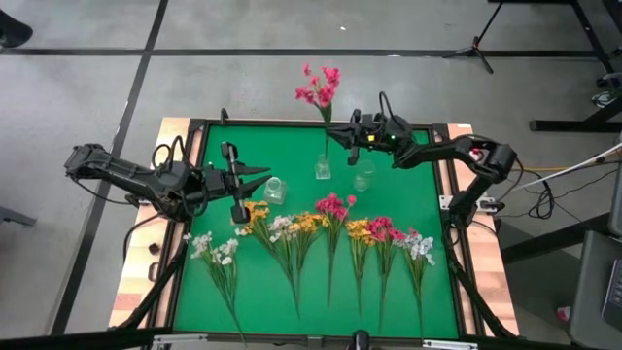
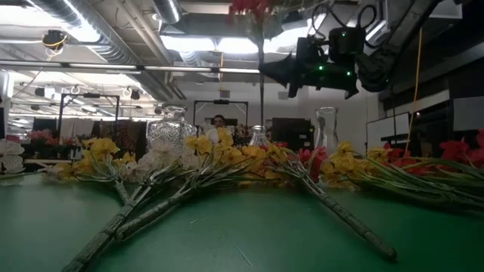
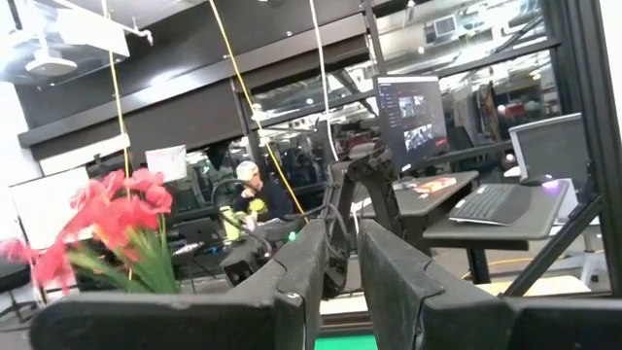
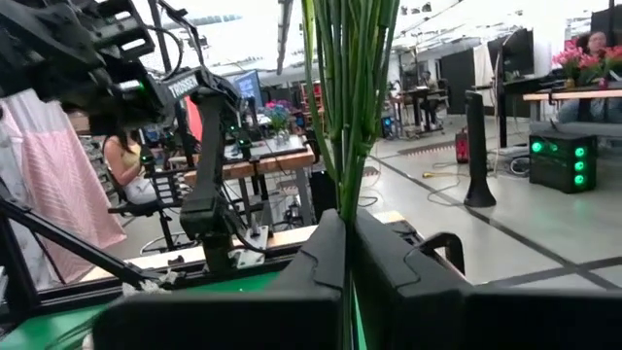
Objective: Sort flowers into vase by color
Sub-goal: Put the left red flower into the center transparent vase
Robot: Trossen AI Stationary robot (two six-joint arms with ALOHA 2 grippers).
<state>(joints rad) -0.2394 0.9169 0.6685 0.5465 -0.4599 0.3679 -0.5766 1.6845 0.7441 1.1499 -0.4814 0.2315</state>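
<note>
My right gripper (image 1: 335,134) is shut on a bunch of magenta-pink flowers (image 1: 319,87) and holds it upright over the small glass vase (image 1: 323,167) at the mat's far middle. Two more glass vases (image 1: 364,175) (image 1: 275,190) stand beside it. The other flowers lie flat in a row on the green mat with their stems toward the near edge: white, yellow, white, yellow, magenta (image 1: 333,204), yellow (image 1: 362,231), magenta, white. My left gripper (image 1: 262,175) hovers at the left by the round vase, a narrow gap between its fingers (image 3: 389,272), which hold nothing. My right gripper pinches the bunch's green stems (image 4: 342,185) between its two fingers, well below the blossoms. The fingers come in about level from the table's right and lie across the stems. The bunch stands upright, blossoms up, and its lower end (image 2: 260,113) reaches down to the small vase's mouth; whether it is inside I cannot tell.
The mat (image 1: 253,292) has a raised dark frame around it. In the low view the laid flowers (image 2: 227,162) stand in front of the vases (image 2: 170,127) (image 2: 327,128). Bare mat lies between the vases and the far frame. People sit at desks in the room beyond.
</note>
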